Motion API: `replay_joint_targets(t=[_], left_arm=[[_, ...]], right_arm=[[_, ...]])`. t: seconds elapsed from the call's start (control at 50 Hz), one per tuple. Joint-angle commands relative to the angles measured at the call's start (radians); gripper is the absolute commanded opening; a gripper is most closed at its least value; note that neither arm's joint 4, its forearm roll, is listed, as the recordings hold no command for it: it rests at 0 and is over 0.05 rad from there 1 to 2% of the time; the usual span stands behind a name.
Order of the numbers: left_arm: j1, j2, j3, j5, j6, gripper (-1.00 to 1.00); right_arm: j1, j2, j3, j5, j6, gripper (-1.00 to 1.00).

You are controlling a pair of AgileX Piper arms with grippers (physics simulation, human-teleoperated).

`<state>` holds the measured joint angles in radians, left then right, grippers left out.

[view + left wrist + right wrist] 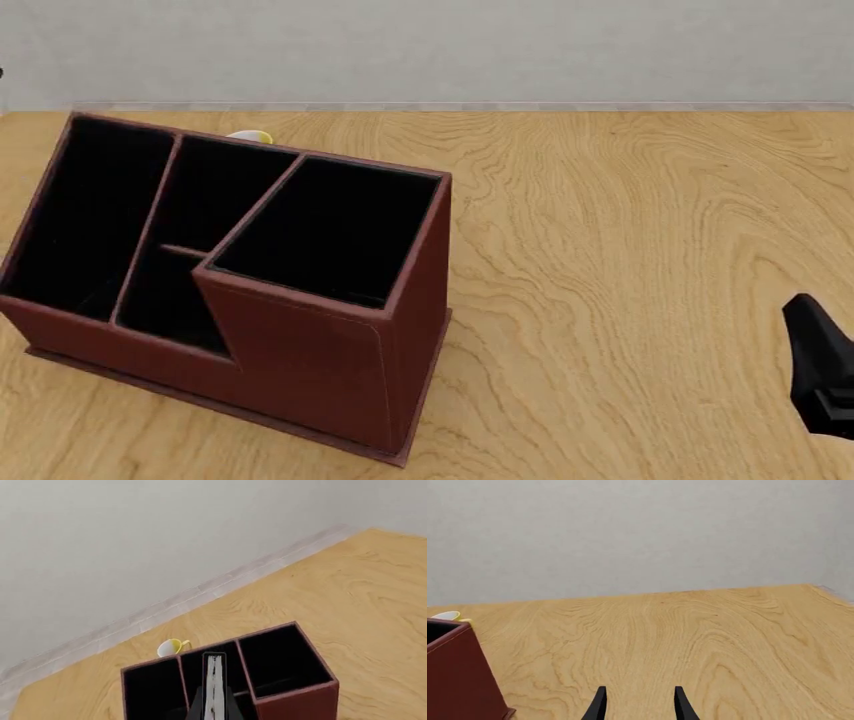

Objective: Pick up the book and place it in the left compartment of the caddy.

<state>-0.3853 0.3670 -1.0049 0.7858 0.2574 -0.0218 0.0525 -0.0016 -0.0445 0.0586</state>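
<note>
The book (213, 680) shows edge-on in the left wrist view, its white page edges between black covers, with my left gripper (214, 706) shut on it. It hangs short of the caddy (293, 700) and lines up in that view with the middle sections; the left compartment (152, 690) is just beside them. How high the book is I cannot tell. In the front view the caddy (320, 350) stands at the left with the left compartment (83, 215) at its lower end; neither the book nor the left arm shows there. My right gripper (639, 707) is open over bare table, far to the right of the caddy.
A white and yellow mug (171, 647) lies just behind the caddy, its rim (248, 137) peeking over the back wall. The wooden table (627, 250) ends at a grey wall. My right arm (821, 370) sits at the right edge.
</note>
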Motion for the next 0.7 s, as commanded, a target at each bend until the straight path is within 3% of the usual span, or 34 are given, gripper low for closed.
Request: replay_joint_targets(t=[0.02, 0.22, 0.62, 0.66, 0.7], left_arm=[[0.072, 0.036, 0.012, -0.007, 0.008, -1.0], [0.159, 0.082, 0.041, -0.019, 0.008, -1.0], [0.218, 0.124, 0.038, -0.031, -0.017, -1.0], [0.259, 0.131, 0.041, -0.04, -0.01, -1.0], [0.236, 0.13, 0.042, -0.037, -0.012, -1.0]], right_arm=[[-0.002, -0.002, 0.001, 0.002, 0.0, 1.0], [-0.003, -0.008, 0.0, 0.007, 0.003, 1.0], [-0.008, -0.004, 0.0, 0.003, 0.005, 1.0], [-0.008, -0.003, 0.0, 0.002, 0.005, 1.0], [-0.008, -0.002, 0.0, 0.001, 0.005, 1.0]])
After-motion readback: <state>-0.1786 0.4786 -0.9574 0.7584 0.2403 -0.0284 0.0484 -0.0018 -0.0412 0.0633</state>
